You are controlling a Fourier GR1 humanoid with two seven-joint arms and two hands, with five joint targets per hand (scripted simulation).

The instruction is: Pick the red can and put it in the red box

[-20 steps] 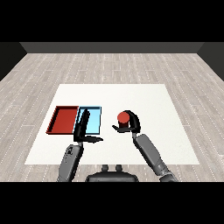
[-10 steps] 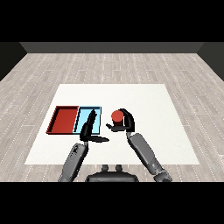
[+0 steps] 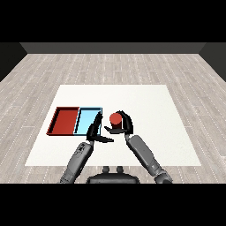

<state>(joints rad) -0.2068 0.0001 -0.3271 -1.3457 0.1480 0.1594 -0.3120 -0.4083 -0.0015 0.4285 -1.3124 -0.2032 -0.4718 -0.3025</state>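
1. Two trays lay side by side on the white desk (image 3: pixel 145 95): the red box (image 3: pixel 65 122) at nine o'clock, the light blue tray (image 3: pixel 87 120) touching it on the three o'clock side.
2. Just beyond the blue tray toward three o'clock, the right hand (image 3: pixel 122 126) was curled round the red can (image 3: pixel 115 119), which looked upright.
3. Beside it, the left hand (image 3: pixel 96 131) hung over the blue tray's near corner, fingers straight, grasping nothing.
4. I judged the carry to be the step in hand. Next, the can needed to travel toward nine o'clock, past the blue tray, before release in the red box.
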